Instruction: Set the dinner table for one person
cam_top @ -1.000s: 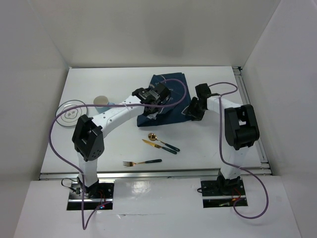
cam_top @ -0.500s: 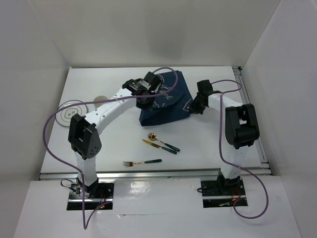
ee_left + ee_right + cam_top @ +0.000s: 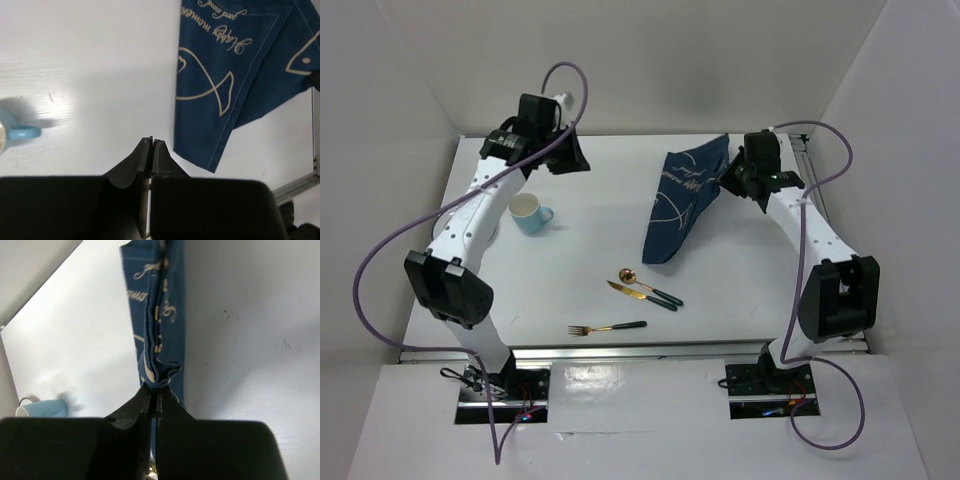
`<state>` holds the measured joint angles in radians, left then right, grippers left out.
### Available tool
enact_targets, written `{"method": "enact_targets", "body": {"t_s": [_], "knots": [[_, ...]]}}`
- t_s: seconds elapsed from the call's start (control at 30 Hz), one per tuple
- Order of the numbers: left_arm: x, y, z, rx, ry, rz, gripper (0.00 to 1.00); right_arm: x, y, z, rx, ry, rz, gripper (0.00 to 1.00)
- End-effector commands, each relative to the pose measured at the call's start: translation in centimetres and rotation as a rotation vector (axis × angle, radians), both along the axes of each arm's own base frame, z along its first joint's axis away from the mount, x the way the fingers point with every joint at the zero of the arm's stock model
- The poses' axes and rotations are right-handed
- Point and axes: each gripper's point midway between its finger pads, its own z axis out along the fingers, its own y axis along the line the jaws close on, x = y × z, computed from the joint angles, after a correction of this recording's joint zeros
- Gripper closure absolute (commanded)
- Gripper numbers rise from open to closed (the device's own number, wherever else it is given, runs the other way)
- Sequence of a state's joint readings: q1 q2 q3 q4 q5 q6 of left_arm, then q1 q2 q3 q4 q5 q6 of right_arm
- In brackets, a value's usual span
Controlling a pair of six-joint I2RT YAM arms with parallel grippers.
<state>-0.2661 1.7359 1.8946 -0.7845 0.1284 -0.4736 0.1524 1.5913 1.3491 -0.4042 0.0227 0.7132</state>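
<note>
Here, right jaws tight on navy placemat (image 3: 678,200) — script perhaps "Happy moment" — left jaws together, empty

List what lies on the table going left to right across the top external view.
Blue mug → fork → navy fish-print placemat. Knife and spoon left out: they overlap fork and placemat.

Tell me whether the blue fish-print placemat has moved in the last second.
Yes. The placemat, flat before, now hangs bunched from the right gripper, shifted rightward relative to the spoon.
</note>
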Motion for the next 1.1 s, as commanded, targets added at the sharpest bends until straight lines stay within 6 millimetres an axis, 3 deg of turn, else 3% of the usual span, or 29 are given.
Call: {"method": "enact_targets", "body": {"t_s": [0.0, 0.13, 0.2, 0.23, 0.27, 0.33, 0.37, 0.4, 0.57, 0.73, 0.97, 1.07], "knots": [[-2.6, -5.9, -2.6, 0.002, 0.073, -0.180, 1.00, -1.3, -0.7, -1.9, -0.023, 0.035, -0.007, 1.00], [-6.0, -10.7, -8.5, 0.115, 0.222, -0.323, 1.00, -2.9, -2.2, -5.0, -0.064, 0.118, -0.049, 1.00], [-7.7, -11.9, -11.2, 0.186, 0.262, -0.364, 0.85, -4.2, -2.3, -7.2, -0.073, 0.174, -0.048, 1.00], [-8.8, -13.5, -11.7, 0.213, 0.243, -0.417, 0.76, -4.6, -2.9, -8.0, -0.075, 0.194, -0.059, 1.00], [-9.6, -13.7, -13.5, 0.257, 0.260, -0.430, 0.61, -5.2, -3.0, -9.1, -0.079, 0.217, -0.059, 1.00], [-10.9, -15.0, -14.5, 0.299, 0.227, -0.495, 0.45, -6.0, -3.1, -9.8, -0.067, 0.237, -0.053, 1.00], [-11.4, -14.5, -15.6, 0.340, 0.231, -0.498, 0.35, -6.4, -3.1, -10.5, -0.069, 0.249, -0.053, 1.00], [-12.2, -14.9, -15.6, 0.361, 0.206, -0.536, 0.31, -6.6, -3.4, -10.8, -0.061, 0.259, -0.056, 1.00], [-13.9, -14.7, -17.9, 0.574, 0.117, -0.605, 0.24, -7.0, -4.0, -11.5, -0.045, 0.276, -0.054, 1.00], [-12.5, -13.6, -19.0, 0.821, -0.012, -0.567, 0.23, -7.4, -4.4, -11.8, -0.027, 0.279, -0.048, 1.00], [-12.3, -14.7, -21.1, 0.980, -0.072, -0.597, 0.23, -7.2, -4.6, -12.0, -0.025, 0.279, -0.044, 1.00], [-11.3, -14.9, -21.9, 1.031, -0.069, -0.573, 0.24, -7.2, -4.6, -12.0, -0.025, 0.279, -0.044, 1.00]]}}
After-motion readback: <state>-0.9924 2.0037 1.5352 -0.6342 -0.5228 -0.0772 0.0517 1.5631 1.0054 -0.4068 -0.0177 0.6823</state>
